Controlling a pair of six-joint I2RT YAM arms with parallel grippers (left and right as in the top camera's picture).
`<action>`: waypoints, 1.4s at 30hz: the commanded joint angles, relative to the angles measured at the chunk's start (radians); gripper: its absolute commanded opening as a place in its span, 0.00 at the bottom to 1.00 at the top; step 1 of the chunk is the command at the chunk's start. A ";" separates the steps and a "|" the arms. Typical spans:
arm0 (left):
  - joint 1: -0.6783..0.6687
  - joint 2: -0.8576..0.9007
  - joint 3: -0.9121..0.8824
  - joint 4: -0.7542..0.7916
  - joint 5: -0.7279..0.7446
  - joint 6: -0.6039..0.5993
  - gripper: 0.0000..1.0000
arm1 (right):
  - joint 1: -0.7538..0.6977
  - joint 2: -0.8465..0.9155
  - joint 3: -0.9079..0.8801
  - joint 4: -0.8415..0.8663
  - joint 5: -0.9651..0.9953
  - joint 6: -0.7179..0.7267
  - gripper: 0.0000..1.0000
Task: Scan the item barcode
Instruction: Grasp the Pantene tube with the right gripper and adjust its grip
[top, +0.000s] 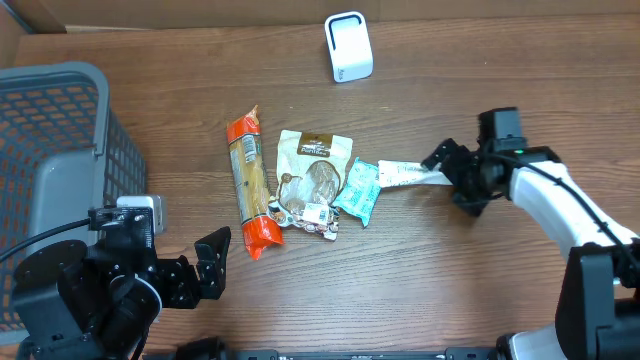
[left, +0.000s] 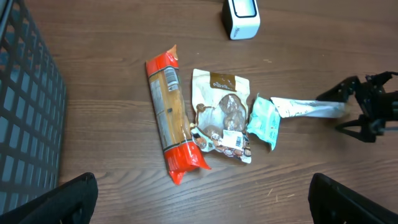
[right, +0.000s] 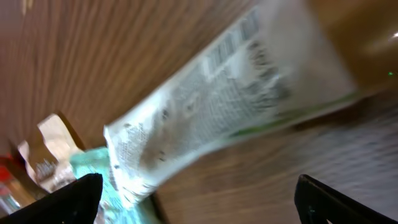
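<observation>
A white printed packet (top: 408, 175) lies flat on the wooden table, its left end resting on a teal packet (top: 358, 192). My right gripper (top: 456, 180) stands at the packet's right end with its jaws wide open and nothing between them. In the right wrist view the white packet (right: 236, 99) is blurred, with a barcode (right: 225, 51) on its upper face, and it sits ahead of the right gripper (right: 199, 202). The white scanner (top: 348, 46) stands at the back of the table. My left gripper (top: 210, 265) is open near the front edge, holding nothing.
An orange pasta pack (top: 250, 185) and a beige snack pouch (top: 313, 180) lie left of the teal packet. A grey mesh basket (top: 60, 150) fills the left side. In the left wrist view the left gripper (left: 199, 199) is over bare wood.
</observation>
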 joint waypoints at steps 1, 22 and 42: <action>0.003 0.000 0.011 0.003 -0.006 0.015 1.00 | 0.053 0.005 -0.030 0.040 0.139 0.193 0.96; 0.003 0.000 0.011 0.003 -0.006 0.015 1.00 | 0.161 0.122 -0.036 0.116 0.243 0.094 0.18; 0.003 0.000 0.011 0.003 -0.006 0.015 0.99 | -0.113 0.122 0.187 -0.237 -0.256 -0.876 0.67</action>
